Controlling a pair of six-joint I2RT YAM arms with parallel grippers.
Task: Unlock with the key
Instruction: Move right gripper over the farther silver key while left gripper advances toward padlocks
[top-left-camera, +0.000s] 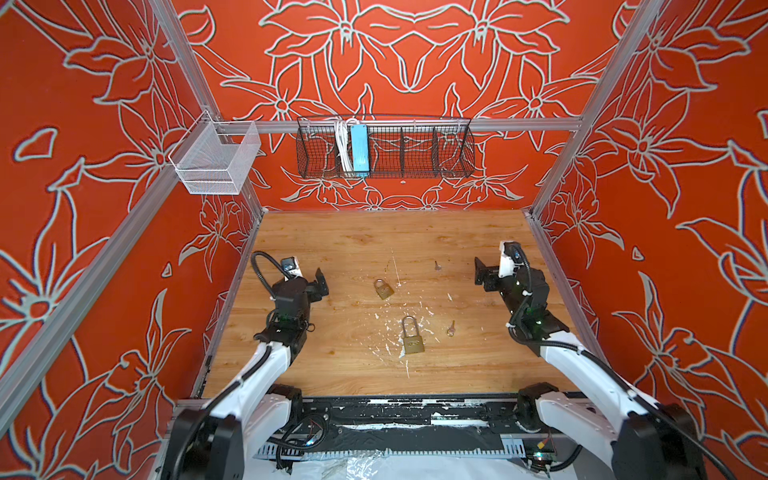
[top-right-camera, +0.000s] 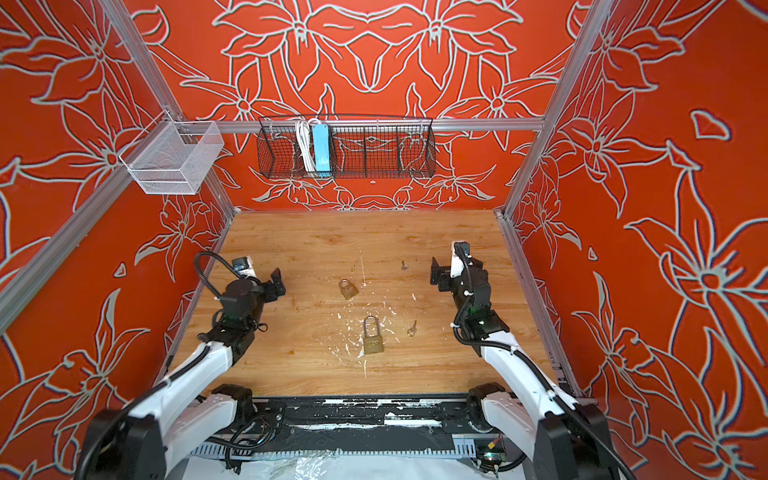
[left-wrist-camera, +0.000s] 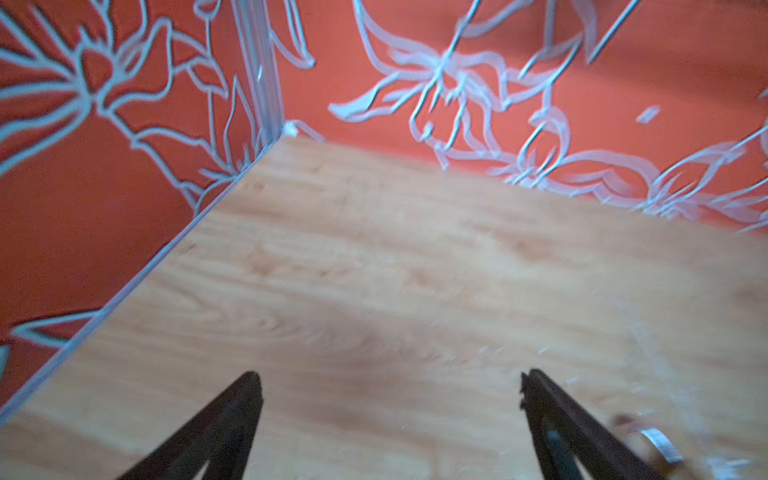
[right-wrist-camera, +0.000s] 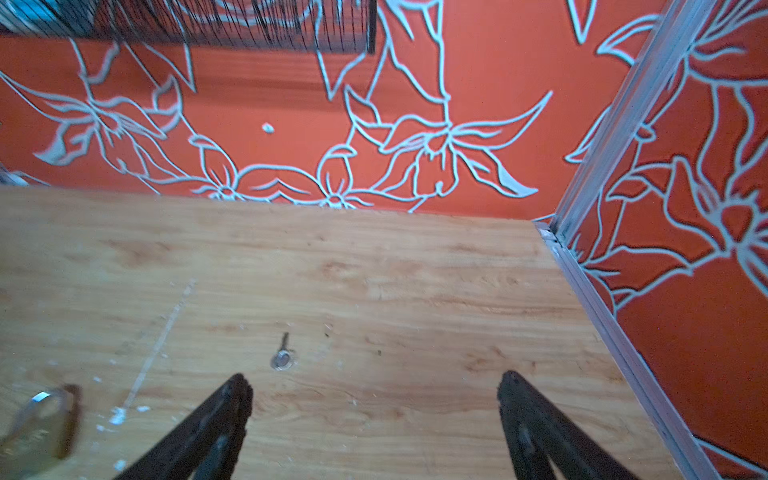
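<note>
The table (top-left-camera: 332, 249) carries all parts. The left gripper (top-left-camera: 321, 282) and right gripper (top-left-camera: 480, 271) are spread wide and empty, well left and well right beyond the large lock (top-left-camera: 412, 341). The small lock (top-left-camera: 383, 289) lies beyond the large lock. The brass key (top-left-camera: 450, 329) lies just right of the large lock. The silver key (top-left-camera: 436, 266) lies far beyond the large lock, near the right gripper.

No legible text anywhere — only a blurred emblem (top-left-camera: 412, 344) on the larger padlock (top-left-camera: 409, 328).
</note>
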